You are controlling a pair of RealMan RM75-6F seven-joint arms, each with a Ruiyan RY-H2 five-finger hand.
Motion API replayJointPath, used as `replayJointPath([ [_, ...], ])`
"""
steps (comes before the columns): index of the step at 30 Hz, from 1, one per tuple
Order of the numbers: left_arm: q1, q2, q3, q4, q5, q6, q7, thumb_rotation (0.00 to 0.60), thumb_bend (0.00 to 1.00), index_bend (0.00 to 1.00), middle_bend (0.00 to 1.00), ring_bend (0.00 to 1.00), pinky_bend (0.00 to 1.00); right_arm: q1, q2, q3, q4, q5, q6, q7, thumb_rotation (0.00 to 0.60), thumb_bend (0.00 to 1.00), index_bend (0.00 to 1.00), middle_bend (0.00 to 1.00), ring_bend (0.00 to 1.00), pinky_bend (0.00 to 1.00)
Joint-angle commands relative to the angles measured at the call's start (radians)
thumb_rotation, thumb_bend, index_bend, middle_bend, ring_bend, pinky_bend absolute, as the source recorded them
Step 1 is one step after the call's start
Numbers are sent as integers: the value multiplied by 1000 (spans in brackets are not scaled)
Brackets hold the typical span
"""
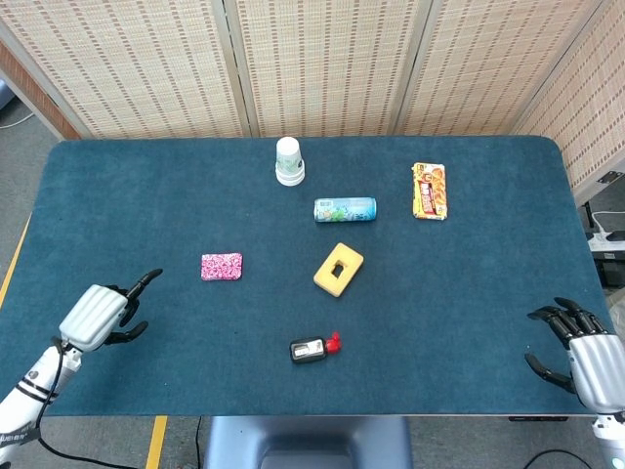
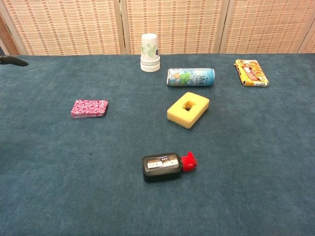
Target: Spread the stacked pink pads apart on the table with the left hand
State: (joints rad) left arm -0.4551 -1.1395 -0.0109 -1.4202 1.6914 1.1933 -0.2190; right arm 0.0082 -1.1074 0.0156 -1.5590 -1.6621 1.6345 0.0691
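- Head view: our left robot hand (image 1: pixel 98 315) hangs over the near-left part of the desk (image 1: pixel 117 195), holding nothing, one finger stretched toward the pink pads (image 1: pixel 222 266) and the others bent in. We judge it is lined up to reach them, with bare cloth between.
- Our right robot hand (image 1: pixel 584 354) sits at the near-right edge, fingers loosely curled and apart, holding nothing; the task does not call on it, so it is parked well clear.
- The pads lie left of centre, left of the yellow block (image 1: pixel 338 269), as one neat stack, none spread yet.
- Chest view: only a dark fingertip (image 2: pixel 12 61) of the left hand shows at the left edge. The pads (image 2: pixel 89 108) look like a low, flat pile, pink with pale speckles, edges squared, well apart from the black bottle (image 2: pixel 167 165).
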Motion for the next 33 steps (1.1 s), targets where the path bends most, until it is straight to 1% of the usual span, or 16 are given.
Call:
replayJointPath([
  [1, -76, 36, -15, -38, -15, -100, 10, 600, 256, 11, 852, 745, 685, 1, 1, -2, 0, -2, -4, -1, 600, 93, 350, 329, 183, 300],
  [3, -102, 43, -23, -58, -32, -141, 21, 600, 240, 27, 859, 763, 696, 2, 1, -4, -1, -5, -5, 1, 600, 93, 353, 329, 183, 300],
  [8, -172, 43, -48, -97, -83, -247, 18, 600, 218, 78, 857, 765, 696, 2, 0, -2, 0, -3, -4, 4, 600, 92, 360, 329, 183, 300],
  [11, -210, 31, -64, -95, -118, -303, 46, 600, 215, 81, 854, 764, 696, 4, 2, -4, -1, -4, -10, 3, 600, 93, 361, 329, 183, 300],
  [15, -248, 11, -90, -110, -203, -375, 94, 600, 195, 83, 848, 761, 697, 6, 3, -5, -1, -5, -16, 3, 600, 93, 364, 329, 183, 300],
  [19, -266, -14, -117, -127, -279, -385, 184, 600, 193, 41, 842, 760, 696, 8, 4, -3, -2, -1, -18, 4, 600, 93, 366, 329, 183, 300],
  [21, -274, -30, -130, -143, -317, -379, 240, 600, 197, 66, 844, 760, 696, 8, 4, -2, -3, 2, -19, 6, 600, 93, 367, 329, 183, 300],
  [24, -288, -53, -151, -168, -368, -376, 280, 600, 220, 155, 846, 770, 696, 8, 6, -2, -4, 3, -20, 8, 600, 92, 368, 329, 183, 300],
  [25, -293, -59, -157, -173, -382, -377, 287, 600, 238, 211, 836, 776, 697, 8, 7, -2, -5, 3, -20, 9, 600, 92, 368, 329, 183, 300],
  [27, -303, -76, -173, -179, -415, -373, 296, 600, 262, 373, 810, 784, 697, 8, 8, -1, -6, 5, -21, 12, 600, 93, 369, 329, 183, 300],
  [29, -311, -91, -181, -177, -439, -370, 309, 600, 270, 484, 788, 786, 697, 9, 10, -1, -7, 6, -22, 14, 600, 92, 371, 329, 184, 300],
  [33, -330, -121, -193, -174, -488, -365, 352, 600, 273, 551, 770, 786, 697, 11, 14, -3, -7, 5, -28, 20, 600, 93, 379, 329, 183, 300],
])
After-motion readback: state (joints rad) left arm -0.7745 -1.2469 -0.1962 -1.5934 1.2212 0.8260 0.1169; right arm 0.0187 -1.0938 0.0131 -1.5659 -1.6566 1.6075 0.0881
